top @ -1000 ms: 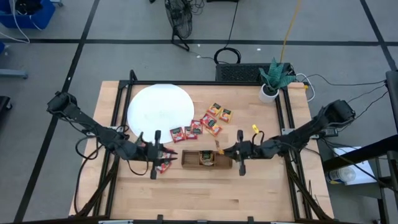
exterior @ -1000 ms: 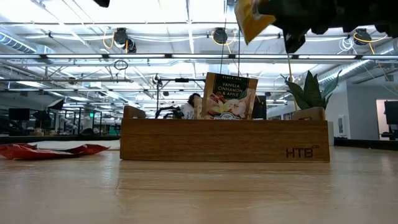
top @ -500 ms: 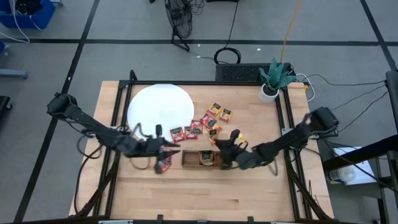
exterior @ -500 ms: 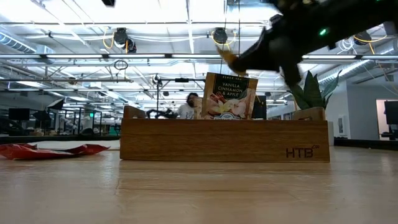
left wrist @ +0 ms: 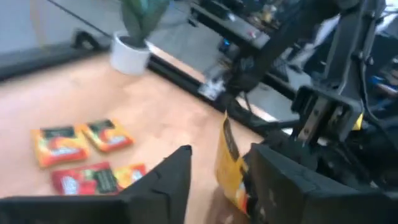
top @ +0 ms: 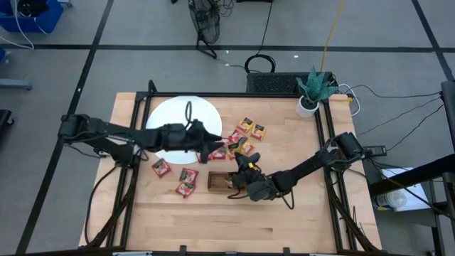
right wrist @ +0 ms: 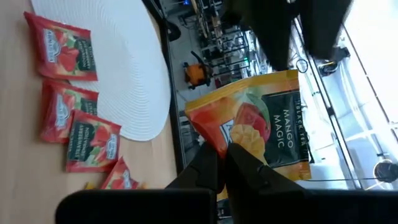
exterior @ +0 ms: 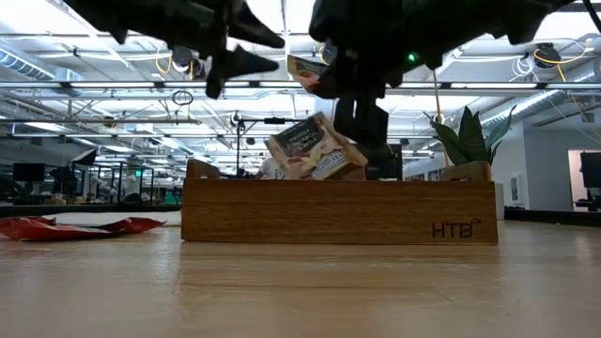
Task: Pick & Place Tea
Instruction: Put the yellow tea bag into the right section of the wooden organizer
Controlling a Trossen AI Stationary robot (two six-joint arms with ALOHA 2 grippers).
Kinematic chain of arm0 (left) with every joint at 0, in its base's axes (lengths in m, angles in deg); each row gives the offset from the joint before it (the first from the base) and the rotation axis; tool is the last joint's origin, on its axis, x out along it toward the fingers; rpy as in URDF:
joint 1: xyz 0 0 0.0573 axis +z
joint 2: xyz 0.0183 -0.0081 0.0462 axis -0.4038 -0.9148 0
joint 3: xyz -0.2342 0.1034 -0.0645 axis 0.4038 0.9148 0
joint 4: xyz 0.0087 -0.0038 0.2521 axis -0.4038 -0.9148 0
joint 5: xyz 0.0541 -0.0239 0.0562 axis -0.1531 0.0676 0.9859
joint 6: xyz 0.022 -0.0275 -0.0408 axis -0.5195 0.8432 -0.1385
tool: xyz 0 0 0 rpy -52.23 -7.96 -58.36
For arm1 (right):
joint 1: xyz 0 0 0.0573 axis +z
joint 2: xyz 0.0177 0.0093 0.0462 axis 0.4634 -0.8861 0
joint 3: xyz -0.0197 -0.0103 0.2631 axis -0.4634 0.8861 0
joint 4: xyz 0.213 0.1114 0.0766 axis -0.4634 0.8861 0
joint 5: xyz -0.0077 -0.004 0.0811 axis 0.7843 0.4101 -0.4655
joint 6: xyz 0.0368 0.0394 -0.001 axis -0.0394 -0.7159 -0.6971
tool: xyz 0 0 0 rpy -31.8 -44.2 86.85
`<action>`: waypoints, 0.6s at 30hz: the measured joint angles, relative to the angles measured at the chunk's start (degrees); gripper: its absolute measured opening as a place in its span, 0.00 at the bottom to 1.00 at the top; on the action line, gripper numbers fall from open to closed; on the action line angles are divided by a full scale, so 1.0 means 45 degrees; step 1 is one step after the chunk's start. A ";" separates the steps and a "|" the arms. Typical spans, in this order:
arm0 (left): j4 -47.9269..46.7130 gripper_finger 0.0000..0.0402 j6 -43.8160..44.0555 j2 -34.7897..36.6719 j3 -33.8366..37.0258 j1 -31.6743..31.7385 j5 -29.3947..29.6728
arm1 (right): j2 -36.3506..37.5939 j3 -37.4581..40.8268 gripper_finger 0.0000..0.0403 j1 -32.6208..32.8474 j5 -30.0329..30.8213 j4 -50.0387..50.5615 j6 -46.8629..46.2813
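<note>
Table (top: 284,213): white disc (top: 170,121) near far-left corner. Wooden tray (top: 217,181) mid-table, pale sachet (exterior: 310,148) tilted inside. Right gripper (right wrist: 227,168) over tray, clamped on orange mango sachet (right wrist: 255,127). Left gripper (top: 212,149) at disc's right edge, fingers apart, nothing held. Loose red sachets (top: 186,181) left of tray; more red/orange ones (top: 245,131) beyond it.

Your left gripper (top: 217,148) is reaching across the tabletop's middle, fingers (left wrist: 166,180) standing apart. Your right gripper (top: 240,173) is stretching in from the opposite side, fingers (right wrist: 245,167) pinching closed on a sachet.
</note>
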 joint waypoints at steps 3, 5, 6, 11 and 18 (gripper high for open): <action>-0.0141 0.50 0.0027 -0.0351 0.0012 0.0397 -0.0612 | 0.0113 -0.0119 0.01 0.0000 0.0063 -0.0006 0.0046; -0.0036 0.53 0.0000 -0.0572 0.0014 0.0510 -0.0613 | 0.0152 -0.0119 0.01 0.0000 0.0567 -0.0011 0.0142; -0.0140 0.54 -0.0037 -0.0582 0.0018 0.0545 -0.0610 | 0.0153 -0.0119 0.01 0.0000 0.0977 -0.0031 0.0293; -0.0039 0.56 -0.0765 -0.0577 0.0029 0.0559 -0.0565 | 0.0148 -0.0119 0.01 0.0070 0.1981 -0.0216 0.1067; 0.0108 0.56 0.0044 -0.0634 0.0029 0.0733 -0.0636 | 0.0143 -0.0119 0.01 0.0180 0.1272 -0.1159 0.2247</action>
